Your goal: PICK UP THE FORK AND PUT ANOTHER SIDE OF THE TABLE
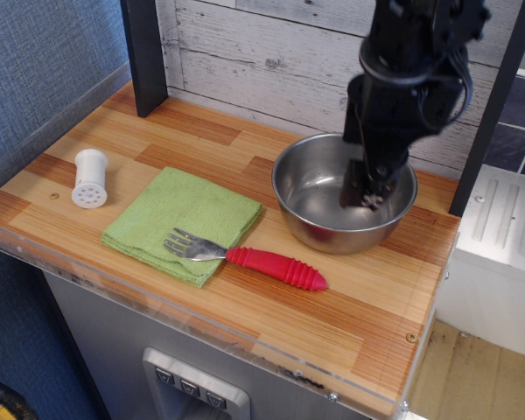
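The fork [276, 266] lies near the table's front edge. Its red ribbed handle rests on the wood and points right. Its silver tines rest on the edge of a green cloth [182, 219]. The wooden plank table [201, 131] has a clear acrylic rim. My black gripper [359, 182] hangs over the steel bowl [289, 201], up and to the right of the fork and well apart from it. Its fingers look open and hold nothing.
A white shaker [89, 178] lies on its side at the left of the table. A dark post [144, 52] stands at the back left against the whitewashed plank wall. The table drops off at the front and right edges.
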Action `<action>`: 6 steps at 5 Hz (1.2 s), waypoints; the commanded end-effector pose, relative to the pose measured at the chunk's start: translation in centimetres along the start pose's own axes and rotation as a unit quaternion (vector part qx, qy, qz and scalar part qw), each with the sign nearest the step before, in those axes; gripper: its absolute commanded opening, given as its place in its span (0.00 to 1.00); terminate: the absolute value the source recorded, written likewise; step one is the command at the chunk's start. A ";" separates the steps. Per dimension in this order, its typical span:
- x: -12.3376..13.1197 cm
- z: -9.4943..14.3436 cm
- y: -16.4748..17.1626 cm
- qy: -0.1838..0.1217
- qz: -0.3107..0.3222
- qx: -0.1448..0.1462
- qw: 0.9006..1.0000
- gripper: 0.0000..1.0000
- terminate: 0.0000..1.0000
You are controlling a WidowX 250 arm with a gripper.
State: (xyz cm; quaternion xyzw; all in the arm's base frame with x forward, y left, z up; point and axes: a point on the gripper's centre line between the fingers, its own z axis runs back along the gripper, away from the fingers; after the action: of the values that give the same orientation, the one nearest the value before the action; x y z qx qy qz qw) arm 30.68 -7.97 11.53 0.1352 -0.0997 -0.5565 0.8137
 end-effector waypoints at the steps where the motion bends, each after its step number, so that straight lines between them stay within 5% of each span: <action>1: -4.4 2.6 -0.5 0.010 -0.036 0.010 0.999 1.00 0.00; 3: -7.5 0.8 -3.2 0.031 -0.014 -0.040 0.999 1.00 0.00; 6: -7.3 -5.8 -4.4 0.030 -0.014 -0.107 0.994 1.00 0.00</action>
State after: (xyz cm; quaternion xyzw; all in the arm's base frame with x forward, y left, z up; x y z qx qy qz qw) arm 25.24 -1.97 3.17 0.0546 0.0092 -0.5741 0.8169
